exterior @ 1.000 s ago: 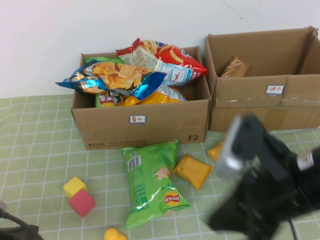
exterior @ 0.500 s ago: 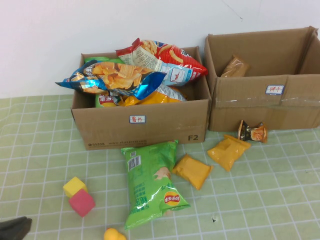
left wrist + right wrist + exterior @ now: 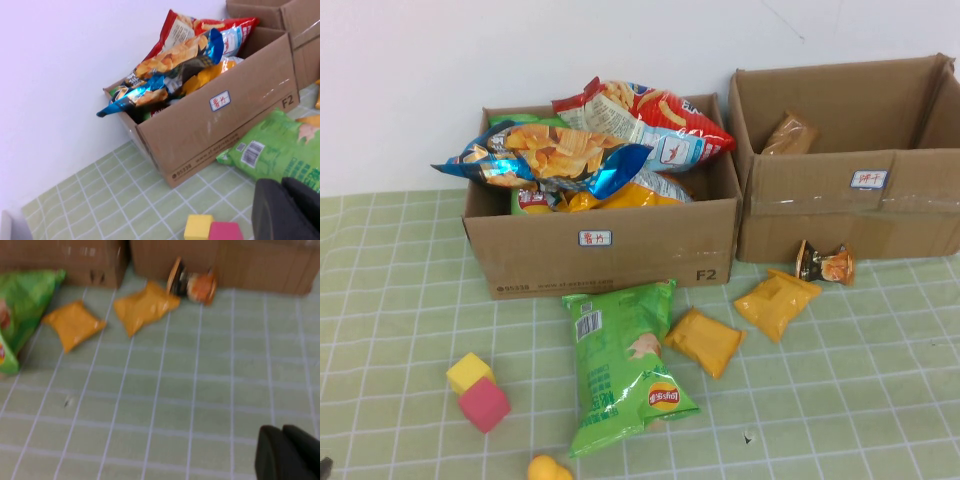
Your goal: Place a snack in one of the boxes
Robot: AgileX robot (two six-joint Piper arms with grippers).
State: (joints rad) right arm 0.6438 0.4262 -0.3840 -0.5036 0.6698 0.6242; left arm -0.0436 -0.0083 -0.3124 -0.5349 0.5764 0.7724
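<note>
A green chip bag [image 3: 620,365] lies on the table in front of the left cardboard box [image 3: 610,250], which is heaped with snack bags. Two yellow packets [image 3: 705,342] [image 3: 775,302] and a small dark snack pack [image 3: 823,264] lie near the right box [image 3: 850,215], which holds a brown packet [image 3: 788,133]. My left gripper [image 3: 282,186] is shut and empty, high above the table at the front left. My right gripper [image 3: 281,431] is shut and empty, over bare table, well short of the yellow packets [image 3: 145,306] [image 3: 73,323]. Only a sliver of the left gripper shows in the high view.
A yellow block [image 3: 468,372] and a pink block [image 3: 483,405] sit at the front left, with a yellow toy [image 3: 548,468] at the front edge. A white wall stands behind the boxes.
The right arm has pulled back out of the high view, uncovering the yellow packet and the dark snack pack. The left arm's tip has also nearly left the lower left corner.
</note>
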